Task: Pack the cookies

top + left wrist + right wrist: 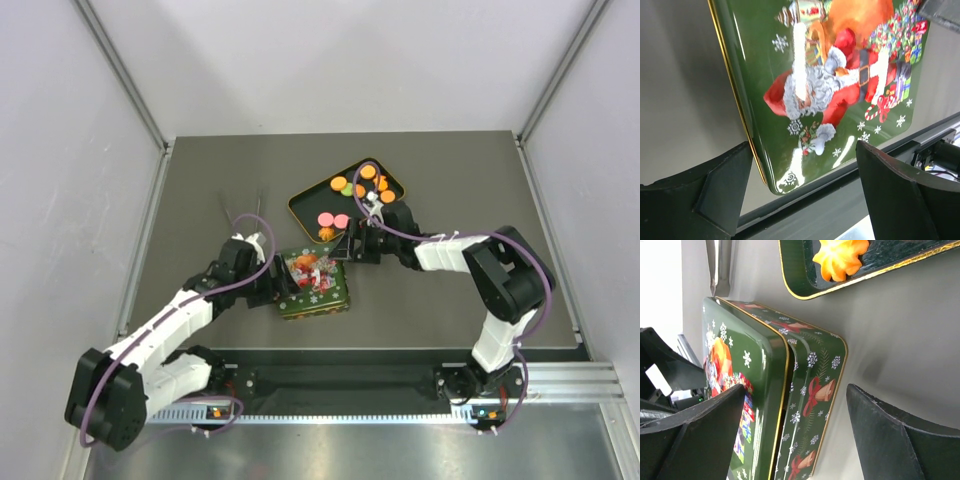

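1. two claws flank one green tin (313, 292) that stands near the middle of the table (200, 190), a little toward its near edge. a santa lid (310, 272) covers it, so its inside is hidden.
2. left claw (278, 287) hangs just beside the tin's left side, fingers spread wide with the lid's near-left corner between them. its own camera looks across the lid's picture.
3. right claw (352, 243) stands just past the tin's far-right corner, likewise spread but empty. it sits between the tin and the near corner of the tray (312, 200).
4. seen from the right wrist, the lid looks slightly offset on the tin's base (815, 390). whether it is fully seated i cannot tell.
5. farther on, toward the far edge, the dark tray lies with its long sides slanting from near-left to far-right.
6. all the cookies (362, 184) in sight lie on that tray. orange ones and a green one fill its far end and two pink ones lie mid-tray. an orange rosette (840, 257) sits at the near corner, closest to the right claw.
7. judgement: the cookies lie beyond the tin and a little to its right, so the right arm is the nearer one. the left arm has the tin in its way and is better placed for the lid, which must come off before anything goes in.
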Controlling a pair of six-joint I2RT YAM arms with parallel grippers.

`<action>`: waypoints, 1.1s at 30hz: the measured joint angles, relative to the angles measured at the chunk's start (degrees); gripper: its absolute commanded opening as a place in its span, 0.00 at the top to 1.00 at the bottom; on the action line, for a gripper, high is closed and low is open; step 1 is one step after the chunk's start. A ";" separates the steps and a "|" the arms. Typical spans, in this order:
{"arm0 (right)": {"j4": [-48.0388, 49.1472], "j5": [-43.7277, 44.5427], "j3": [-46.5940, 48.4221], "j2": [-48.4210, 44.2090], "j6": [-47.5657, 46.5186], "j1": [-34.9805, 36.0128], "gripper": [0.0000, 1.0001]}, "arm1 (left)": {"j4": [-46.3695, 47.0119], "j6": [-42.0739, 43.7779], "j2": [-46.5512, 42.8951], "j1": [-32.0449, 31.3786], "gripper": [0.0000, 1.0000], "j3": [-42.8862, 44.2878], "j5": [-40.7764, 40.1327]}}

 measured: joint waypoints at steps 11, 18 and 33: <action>1.03 -0.07 -2.34 -2.82 0.83 0.46 0.17 | -0.92 5.51 6.47 0.00 0.13 5.51 -0.09; 1.31 -0.20 -2.60 -3.15 1.14 1.14 0.18 | -1.57 7.04 7.69 0.00 0.13 6.54 -0.11; 3.19 -0.26 -3.02 -2.78 2.82 1.14 0.26 | -3.80 8.59 9.77 -0.70 0.13 9.33 -0.55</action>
